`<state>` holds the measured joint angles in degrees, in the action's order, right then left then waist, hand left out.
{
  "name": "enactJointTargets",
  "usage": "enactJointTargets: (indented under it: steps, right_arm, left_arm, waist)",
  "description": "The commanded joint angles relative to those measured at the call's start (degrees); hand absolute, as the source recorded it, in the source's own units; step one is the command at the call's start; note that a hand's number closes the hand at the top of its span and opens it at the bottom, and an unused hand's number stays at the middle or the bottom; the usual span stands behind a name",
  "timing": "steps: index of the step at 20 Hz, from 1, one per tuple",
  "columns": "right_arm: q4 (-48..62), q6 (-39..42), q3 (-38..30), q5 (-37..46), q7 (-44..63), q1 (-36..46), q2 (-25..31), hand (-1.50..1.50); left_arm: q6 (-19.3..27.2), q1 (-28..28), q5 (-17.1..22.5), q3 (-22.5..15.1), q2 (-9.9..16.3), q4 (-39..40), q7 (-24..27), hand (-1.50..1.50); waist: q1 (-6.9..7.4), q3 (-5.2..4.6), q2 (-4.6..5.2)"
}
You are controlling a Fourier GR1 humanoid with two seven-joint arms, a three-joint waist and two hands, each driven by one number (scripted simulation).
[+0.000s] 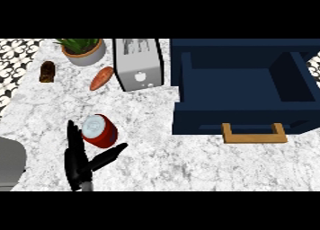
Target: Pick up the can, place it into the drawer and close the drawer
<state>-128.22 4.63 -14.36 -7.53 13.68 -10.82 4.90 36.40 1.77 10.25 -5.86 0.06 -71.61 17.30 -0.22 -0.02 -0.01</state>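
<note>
Here, in the head view, the left hand point(78, 162) is spread wide, fingers straight and thumb angled out, with the red can point(100, 130) sitting just beyond its thumb, between thumb and fingers but not gripped. The open blue drawer point(246, 120) lies well off to the hand's right. A careless close could likely knock the can over.
</note>
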Motion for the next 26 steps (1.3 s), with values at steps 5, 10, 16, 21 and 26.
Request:
enactJointTargets:
  steps: [5, 10, 16, 21, 26]
  right_arm:
    - [-2.5, 0.3, 0.2, 1.1, 3.5, 1.3, -0.5, -1.50]
    - [2.3, 2.4, -1.3, 0.0, -1.4, 1.0, -1.1, -1.50]
    - [-0.5, 2.1, -0.4, 1.7, 0.4, 0.6, -2.2, -1.50]
    - [-2.7, 2.4, 0.2, 2.8, 0.9, -0.3, -2.5, -1.50]
    - [-1.7, 1.8, -3.3, -0.3, 5.0, 3.6, 0.2, -1.50]
  left_arm:
    - [-4.6, -1.8, 3.9, 5.7, 0.5, 8.5, 6.8, -1.50]
    - [-10.7, -7.0, 8.0, 10.7, 1.9, 19.7, 12.6, -1.50]
    - [-9.7, -15.0, 6.9, 12.5, 0.8, 28.2, 15.6, -1.50]
    - [-15.2, -20.1, 6.9, 13.1, 2.9, 35.5, 16.4, -1.50]
    - [-17.3, -21.7, 6.7, 12.4, 1.3, 35.4, 16.6, 1.50]
  waist:
    - [0.12, 0.01, -0.01]
    - [0.00, 0.00, 0.03]
    - [-0.08, 0.01, 0.02]
    - [-0.39, -0.02, 0.08]
    - [-0.14, 0.00, 0.03]
